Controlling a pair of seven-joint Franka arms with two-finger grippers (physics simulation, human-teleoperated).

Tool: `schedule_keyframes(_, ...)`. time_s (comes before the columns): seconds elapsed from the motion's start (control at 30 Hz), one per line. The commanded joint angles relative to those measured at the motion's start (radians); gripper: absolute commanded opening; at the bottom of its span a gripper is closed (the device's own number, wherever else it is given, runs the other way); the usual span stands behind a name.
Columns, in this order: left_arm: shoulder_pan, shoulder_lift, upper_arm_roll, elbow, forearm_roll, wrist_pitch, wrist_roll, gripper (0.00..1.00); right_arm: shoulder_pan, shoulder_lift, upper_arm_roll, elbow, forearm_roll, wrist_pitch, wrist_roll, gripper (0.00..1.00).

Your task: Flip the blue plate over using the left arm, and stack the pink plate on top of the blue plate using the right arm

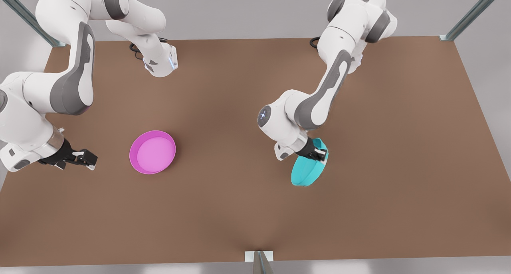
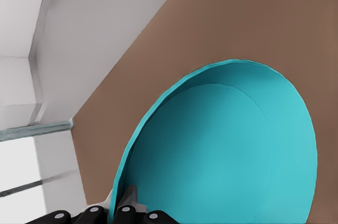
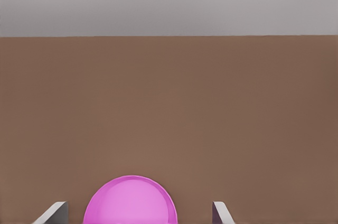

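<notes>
Brown table, left fingers clenching tilted blue plate, right fingers released near upright pink plate.

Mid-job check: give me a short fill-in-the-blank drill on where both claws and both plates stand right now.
1. The left claw is shut on the rim of the ____ plate.
2. That plate is tilted up on its edge, not lying ____ on the table.
3. The pink plate rests on the table with its hollow side facing ____.
4. The right claw, beside the pink plate, has its fingers ____.

Missing words: blue; flat; up; open
</notes>
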Motion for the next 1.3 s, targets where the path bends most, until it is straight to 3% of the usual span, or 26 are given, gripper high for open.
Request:
schedule_keyframes(0.0,-0.008,0.001,0.001,0.0,0.034,0.001,-0.011,0.21,0.0,0.001,0.0,0.0,0.0,0.0,0.001,1.0)
schedule_keyframes(0.5,-0.261,0.099,0.002,-0.082,0.647,-0.002,-0.345,0.21,0.0,0.0,0.0,0.0,0.0,0.0,0.0,1.0)
schedule_keyframes(1.13,-0.362,0.294,0.007,-0.076,0.727,-0.168,-0.537,0.21,0.003,0.001,0.0,0.0,-0.002,0.0,0.001,1.0)
schedule_keyframes(1.27,-0.362,0.314,0.007,-0.072,0.732,-0.182,-0.541,0.21,0.003,-0.032,0.002,0.017,0.008,-0.124,0.0,1.0)
